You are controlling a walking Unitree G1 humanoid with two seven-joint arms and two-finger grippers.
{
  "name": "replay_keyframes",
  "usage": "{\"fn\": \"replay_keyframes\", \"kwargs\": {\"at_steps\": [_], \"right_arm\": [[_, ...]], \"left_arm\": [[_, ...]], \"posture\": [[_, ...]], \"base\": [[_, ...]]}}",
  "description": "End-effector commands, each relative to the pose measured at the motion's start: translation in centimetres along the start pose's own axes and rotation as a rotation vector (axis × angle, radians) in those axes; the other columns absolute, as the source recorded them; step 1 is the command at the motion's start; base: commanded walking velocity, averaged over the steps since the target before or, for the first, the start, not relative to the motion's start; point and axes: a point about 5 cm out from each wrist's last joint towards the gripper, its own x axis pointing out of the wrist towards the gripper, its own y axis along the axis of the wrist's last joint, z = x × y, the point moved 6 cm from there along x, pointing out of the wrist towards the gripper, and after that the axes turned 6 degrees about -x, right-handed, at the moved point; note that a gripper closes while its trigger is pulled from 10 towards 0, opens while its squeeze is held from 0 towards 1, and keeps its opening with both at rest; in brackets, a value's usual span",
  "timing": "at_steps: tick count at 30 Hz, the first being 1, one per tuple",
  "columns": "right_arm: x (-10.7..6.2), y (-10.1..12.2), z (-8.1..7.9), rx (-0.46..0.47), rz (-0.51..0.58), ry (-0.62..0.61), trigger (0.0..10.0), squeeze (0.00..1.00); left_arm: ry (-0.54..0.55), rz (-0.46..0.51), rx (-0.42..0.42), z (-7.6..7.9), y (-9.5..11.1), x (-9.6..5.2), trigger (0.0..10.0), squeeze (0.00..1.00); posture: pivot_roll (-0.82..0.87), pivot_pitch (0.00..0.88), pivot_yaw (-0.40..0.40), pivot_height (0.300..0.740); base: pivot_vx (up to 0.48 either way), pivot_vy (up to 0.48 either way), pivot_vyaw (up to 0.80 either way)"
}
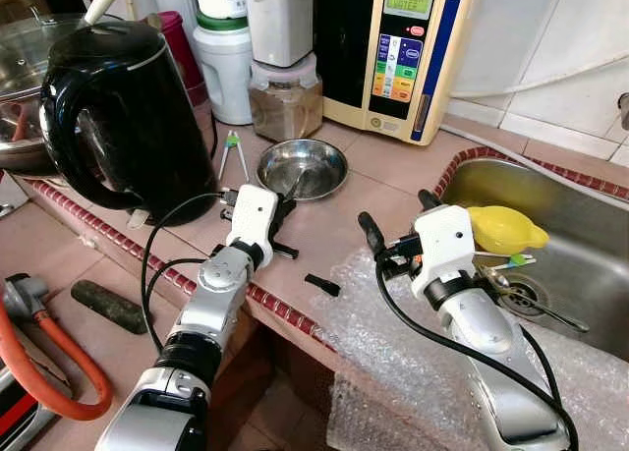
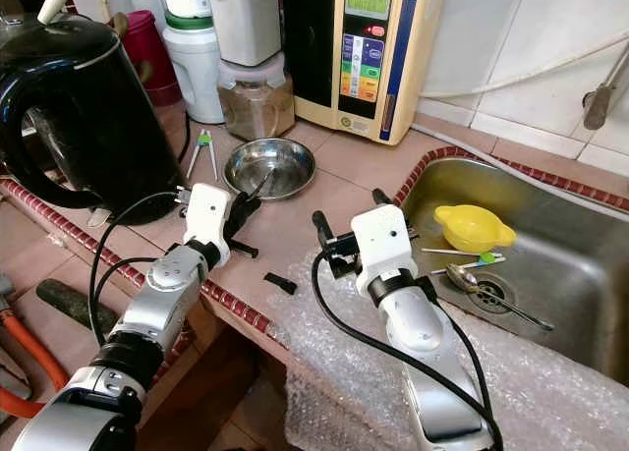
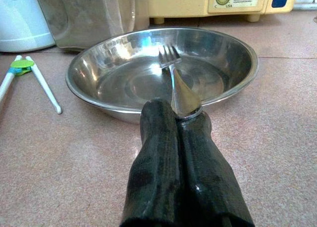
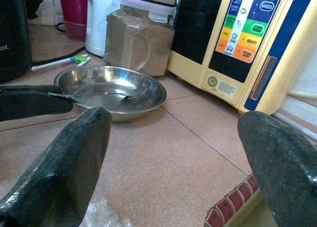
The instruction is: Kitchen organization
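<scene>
Fork (image 3: 173, 73) is pinched by its handle in our left claw (image 3: 177, 119), fingers pressed together on it, and its tines reach forward over the rim into the steel bowl (image 3: 99, 73) on the tiled bench (image 1: 383, 191). Our right claw (image 1: 398, 218) hovers with fingers spread wide and nothing between them, just beside the sink (image 2: 580, 264), well off to the right of the bowl. Yellow cup (image 2: 472, 227) and a spoon (image 2: 486, 289) lie in that sink.
</scene>
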Motion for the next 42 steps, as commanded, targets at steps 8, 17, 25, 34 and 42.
{"fn": "replay_keyframes", "kwargs": {"at_steps": [8, 17, 25, 34, 42], "right_arm": [[0.4, 0.2, 0.1, -0.006, 0.01, 0.002, 10.0, 0.0], [0.9, 0.2, 0.3, 0.01, 0.011, -0.002, 10.0, 0.0], [1.1, 0.1, 0.7, 0.025, 0.009, -0.017, 10.0, 0.0], [1.1, 0.0, 0.7, 0.028, 0.008, -0.023, 10.0, 0.0], [1.0, 0.0, 0.6, 0.027, 0.006, -0.021, 10.0, 0.0]], "left_arm": [[-0.063, 0.21, 0.032, 0.9, 4.8, -0.8, 0.0, 0.0], [-0.114, 0.297, 0.027, 2.3, 7.1, -1.6, 0.0, 0.0], [-0.135, 0.34, 0.023, 3.0, 8.0, -2.2, 0.0, 0.0], [-0.1, 0.324, 0.031, 1.8, 7.9, -2.2, 0.0, 0.0], [0.102, 0.239, -0.141, -3.6, 6.9, -1.6, 10.0, 1.0]], "posture": [[-0.02, 0.024, 0.06, 0.74], [-0.01, 0.023, 0.057, 0.74], [-0.01, 0.022, 0.06, 0.74], [0.0, 0.022, 0.062, 0.74], [-0.01, 0.032, 0.058, 0.74]], "base": [[0.0, 0.0, 0.0], [0.0, 0.0, 0.0], [0.0, 0.0, 0.0], [0.0, 0.0, 0.0], [0.0, 0.0, 0.0]]}}
